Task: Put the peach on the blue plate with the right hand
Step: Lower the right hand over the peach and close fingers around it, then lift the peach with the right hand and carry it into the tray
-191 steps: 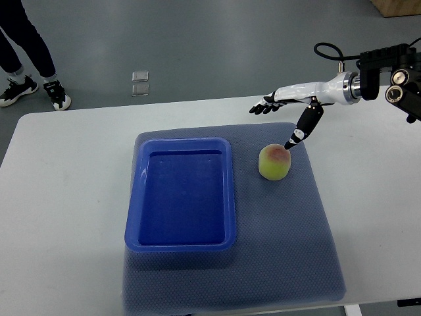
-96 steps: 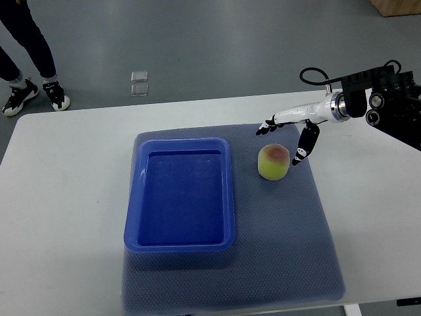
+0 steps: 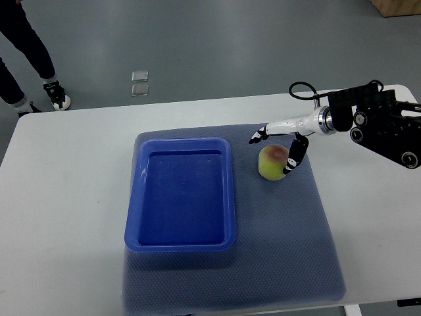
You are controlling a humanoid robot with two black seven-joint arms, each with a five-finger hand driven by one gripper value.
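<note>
Almost — right hand (image 3: 279,146) around peach (image 3: 272,162)

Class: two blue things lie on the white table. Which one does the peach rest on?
The flat textured mat, not the raised-rim plate. The peach sits on the mat, right of the plate, by the right hand.

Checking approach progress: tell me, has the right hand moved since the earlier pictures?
Yes. The right hand has come down and leftward, fingers open around the peach, which stays put beside the blue plate.

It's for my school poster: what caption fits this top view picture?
Robot's right hand straddles a peach on a mat, fingers open, beside an empty blue plate.
</note>
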